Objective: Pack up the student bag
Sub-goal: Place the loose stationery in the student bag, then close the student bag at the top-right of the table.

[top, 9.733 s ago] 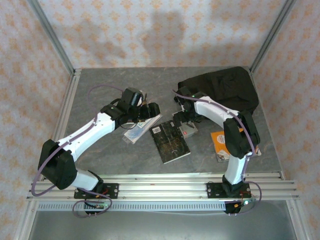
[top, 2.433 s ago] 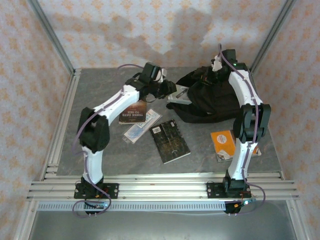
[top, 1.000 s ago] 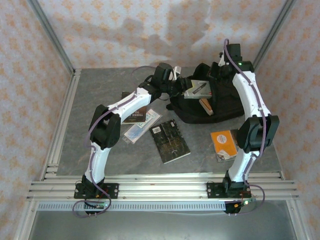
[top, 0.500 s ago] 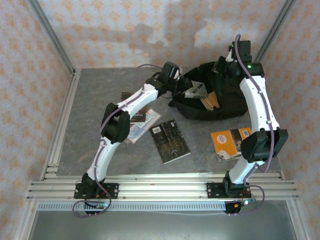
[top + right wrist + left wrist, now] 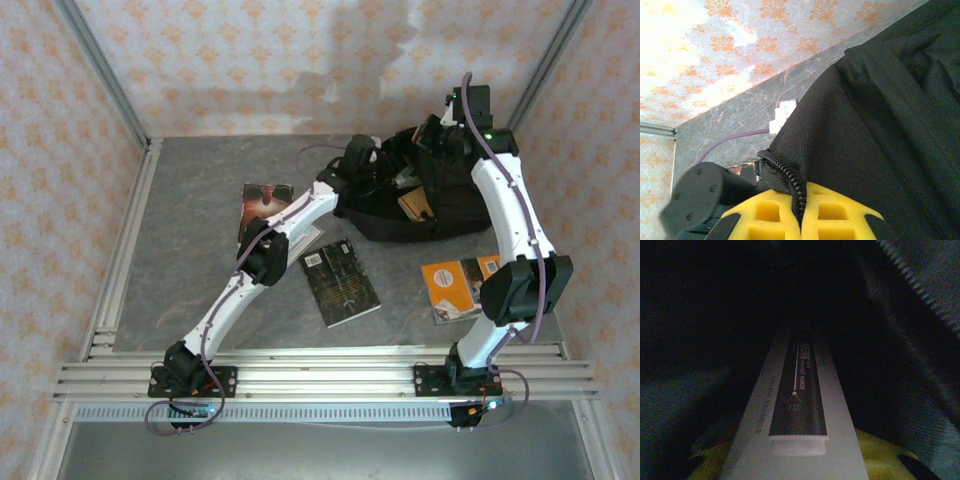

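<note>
Tabletop (image 5: 200, 200) — left gripper (image 5: 383, 172) holds box (image 5: 796, 405) inside student bag (image 5: 445, 215).

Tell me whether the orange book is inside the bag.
No, the orange book lies flat on the table, outside the bag on the side nearer the arm bases.

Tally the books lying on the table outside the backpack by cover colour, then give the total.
Dark red book: 1
Black book: 1
Orange book: 1
Total: 3
</note>
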Robot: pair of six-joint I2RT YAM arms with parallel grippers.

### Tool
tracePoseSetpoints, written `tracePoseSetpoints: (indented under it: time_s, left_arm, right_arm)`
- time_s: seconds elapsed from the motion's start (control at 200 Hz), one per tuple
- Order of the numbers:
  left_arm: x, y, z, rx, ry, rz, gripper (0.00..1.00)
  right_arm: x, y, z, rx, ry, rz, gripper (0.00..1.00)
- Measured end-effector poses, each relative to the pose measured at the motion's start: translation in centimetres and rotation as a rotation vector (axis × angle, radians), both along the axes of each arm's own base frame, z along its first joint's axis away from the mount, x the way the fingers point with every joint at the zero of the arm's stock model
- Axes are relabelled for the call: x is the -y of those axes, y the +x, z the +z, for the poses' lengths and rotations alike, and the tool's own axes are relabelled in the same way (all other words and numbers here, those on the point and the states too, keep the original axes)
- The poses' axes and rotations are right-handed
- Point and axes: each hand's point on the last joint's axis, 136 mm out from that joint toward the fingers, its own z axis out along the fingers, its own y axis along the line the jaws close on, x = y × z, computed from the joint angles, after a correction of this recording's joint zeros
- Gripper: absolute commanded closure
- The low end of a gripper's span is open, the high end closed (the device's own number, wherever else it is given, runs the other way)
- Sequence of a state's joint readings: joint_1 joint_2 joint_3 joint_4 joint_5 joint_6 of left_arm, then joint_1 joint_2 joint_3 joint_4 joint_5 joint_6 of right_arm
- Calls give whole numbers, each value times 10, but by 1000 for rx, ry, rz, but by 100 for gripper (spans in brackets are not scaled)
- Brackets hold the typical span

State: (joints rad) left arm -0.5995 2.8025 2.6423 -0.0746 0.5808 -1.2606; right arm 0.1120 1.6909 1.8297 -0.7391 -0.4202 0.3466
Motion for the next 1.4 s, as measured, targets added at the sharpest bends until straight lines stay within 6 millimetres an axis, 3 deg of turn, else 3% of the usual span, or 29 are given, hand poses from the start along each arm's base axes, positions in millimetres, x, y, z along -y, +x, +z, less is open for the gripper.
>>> tracePoseSetpoints:
  time_s: [0.04, 0.125, 0.195, 0.265, 0.4, 0.58, 0.656, 0.731, 0.936, 1.041, 1.176, 1.396]
  left_arm:
    - [6, 0, -3, 1, -17, 11, 58]
    - [19, 0, -7, 23, -37, 37, 19]
    - [29, -2, -9, 48, -41, 52, 7]
    - [37, -8, -15, 59, -23, 48, 0]
    - [42, -16, -22, 52, 12, 26, 0]
    - [25, -20, -26, 17, 96, -27, 0]
    - [9, -25, -19, -5, 145, -49, 0]
    - [-11, -32, 1, -1, 188, -66, 0]
    - [-67, -52, 110, 150, 238, -82, 1]
    - [-102, -67, 139, 180, 278, -65, 2]
    - [-159, -78, 130, 132, 392, 10, 3]
    - [-282, -76, 73, -48, 639, 219, 2]
  right_arm:
    - [-2, 0, -1, 1, 2, 2, 100]
    - [-5, 2, -3, 5, 13, 2, 100]
    - [-7, 5, -4, 15, 23, -1, 100]
    - [-7, 9, -5, 28, 29, -6, 100]
    - [-7, 12, -11, 30, 31, -11, 100]
    - [-3, 13, -12, 35, 16, -30, 100]
    - [0, 14, -12, 35, 11, -38, 100]
    - [4, 14, -11, 37, 12, -46, 100]
    - [11, 14, -12, 28, 24, -50, 100]
    - [4, 13, -14, 22, 31, -32, 100]
    - [-18, 11, -23, 3, 30, 16, 100]
    - [-75, -9, -64, -80, -43, 134, 100]
